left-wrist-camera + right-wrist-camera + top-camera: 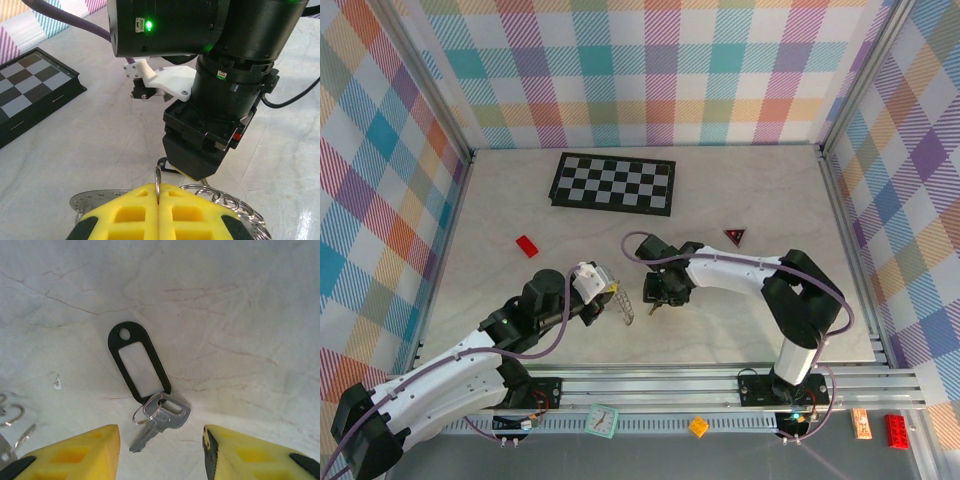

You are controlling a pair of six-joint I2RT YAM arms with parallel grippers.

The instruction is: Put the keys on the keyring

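The left gripper (158, 195) is clamped shut on the keyring (87, 198). At the ring's 3 o'clock in the top view, the right gripper (161, 437) gapes wide and empty over a silver key (162, 416) lying on the table (240, 315), with its black tag (137, 362) at 12 o'clock.

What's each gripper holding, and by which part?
Left gripper pinches the keyring at its looped rim. Right gripper holds nothing; its open jaws straddle a tagged key.
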